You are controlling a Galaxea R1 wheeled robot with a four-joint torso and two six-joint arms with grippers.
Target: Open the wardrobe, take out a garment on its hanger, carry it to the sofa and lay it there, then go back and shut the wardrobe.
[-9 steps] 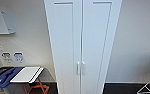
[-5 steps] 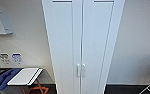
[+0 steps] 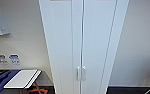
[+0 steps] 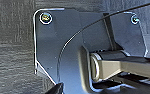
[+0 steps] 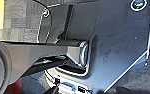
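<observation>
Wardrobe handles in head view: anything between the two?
Just the narrow seam where the closed doors meet; the handles on the wardrobe flank it.

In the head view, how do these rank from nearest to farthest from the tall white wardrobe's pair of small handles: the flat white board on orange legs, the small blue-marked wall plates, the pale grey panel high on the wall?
Measured from the handles:
1. Flat white board, low on the left, beside the wardrobe.
2. Blue-marked wall plates, on the wall farther left.
3. Pale grey panel, high at the far left.
</observation>
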